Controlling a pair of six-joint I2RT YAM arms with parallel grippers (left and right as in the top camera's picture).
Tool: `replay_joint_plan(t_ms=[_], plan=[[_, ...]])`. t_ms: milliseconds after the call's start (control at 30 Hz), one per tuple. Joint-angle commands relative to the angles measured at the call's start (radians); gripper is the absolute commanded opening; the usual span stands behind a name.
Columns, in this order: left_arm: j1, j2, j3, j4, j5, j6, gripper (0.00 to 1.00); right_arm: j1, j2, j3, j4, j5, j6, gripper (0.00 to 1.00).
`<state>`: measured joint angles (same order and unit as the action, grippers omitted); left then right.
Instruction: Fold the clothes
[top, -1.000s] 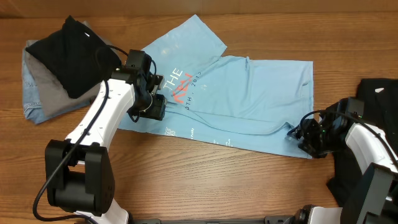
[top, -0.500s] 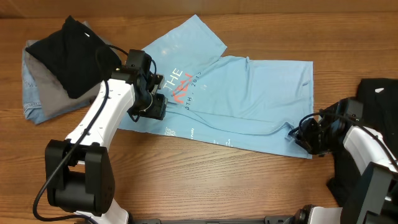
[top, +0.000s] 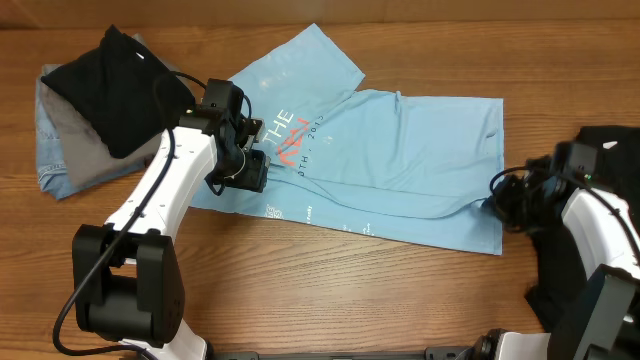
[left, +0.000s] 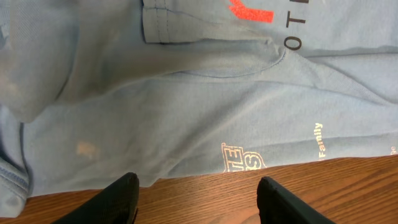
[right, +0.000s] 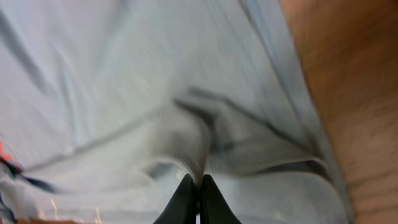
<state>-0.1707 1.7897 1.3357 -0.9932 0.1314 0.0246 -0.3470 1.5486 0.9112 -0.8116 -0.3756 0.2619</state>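
Left arm (top: 160, 195): smooth white shell links with rounded edges, black joint housings between them. Base (top: 125, 292) is a bulky black block with rounded corners. A thin black cable (top: 197, 82) arcs loose off the upper link. The same black cable (top: 68, 315) curves out beside the base.

Left gripper (top: 250, 172): black, boxy body. From the wrist camera its fingers (left: 121, 199) are matte black and broad, with rounded ends.

Right arm (top: 600, 225): same white shell, black housing at the wrist end, a wrist cable (top: 497, 183) in thin black looping off it.

Right gripper (right: 194, 185): fingertips (right: 185, 200) black, narrow, tapering to thin points.

Screws and labels too small to make out.
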Motion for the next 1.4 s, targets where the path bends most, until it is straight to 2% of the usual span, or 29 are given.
replay_joint_plan(t_ms=[0,67,100,167,200,333,367,500,600,667,833,933,967,1033,1233,1300,1367], plan=[[-0.007,0.01,0.01,0.008,0.006,-0.002,0.65,-0.002,-0.001,0.071,0.033,0.086,0.0,0.04],[-0.007,0.01,0.01,0.007,0.005,-0.002,0.65,-0.002,-0.001,0.071,0.062,0.095,0.0,0.05],[-0.007,0.01,0.01,0.007,0.0,-0.002,0.65,-0.002,-0.001,0.071,0.074,0.095,0.0,0.12],[-0.007,0.01,0.01,0.007,-0.004,-0.003,0.65,-0.002,-0.001,0.071,0.089,0.12,0.0,0.3],[-0.007,0.01,0.01,0.006,-0.004,-0.003,0.66,-0.002,-0.001,0.071,0.089,0.152,0.0,0.43],[-0.007,0.01,0.01,0.006,-0.008,-0.003,0.68,-0.002,-0.001,0.071,0.091,0.173,0.001,0.42],[-0.007,0.01,0.01,0.006,-0.009,-0.002,0.68,-0.002,-0.001,0.071,0.087,0.146,0.001,0.39],[-0.007,0.01,0.01,0.002,-0.008,-0.002,0.68,-0.001,-0.001,0.071,0.005,0.028,-0.001,0.39],[-0.007,0.01,0.01,0.001,-0.008,-0.002,0.69,0.01,0.0,0.059,-0.037,0.029,-0.009,0.5],[-0.007,0.01,0.01,0.003,-0.008,-0.002,0.7,0.025,0.002,0.04,-0.01,0.063,-0.008,0.52],[-0.007,0.01,0.01,0.004,-0.008,-0.003,0.7,0.094,0.019,-0.03,0.105,0.069,0.0,0.5],[-0.007,0.01,0.01,0.003,-0.008,-0.003,0.7,0.16,0.041,-0.052,0.148,0.077,0.011,0.36],[-0.007,0.01,0.01,0.003,-0.008,-0.003,0.7,0.171,0.047,-0.054,0.154,0.093,0.04,0.35],[-0.007,0.01,0.01,0.003,-0.008,-0.003,0.7,0.185,0.063,-0.054,0.158,0.127,0.105,0.23],[-0.007,0.01,0.01,0.003,-0.008,-0.003,0.7,0.185,0.158,-0.055,0.2,0.18,0.185,0.14],[-0.007,0.01,0.01,0.002,-0.008,-0.003,0.71,0.172,0.181,-0.054,0.211,0.232,0.226,0.04],[-0.007,0.01,0.01,-0.002,-0.008,-0.003,0.72,0.14,0.175,-0.045,0.24,0.235,0.225,0.04]])
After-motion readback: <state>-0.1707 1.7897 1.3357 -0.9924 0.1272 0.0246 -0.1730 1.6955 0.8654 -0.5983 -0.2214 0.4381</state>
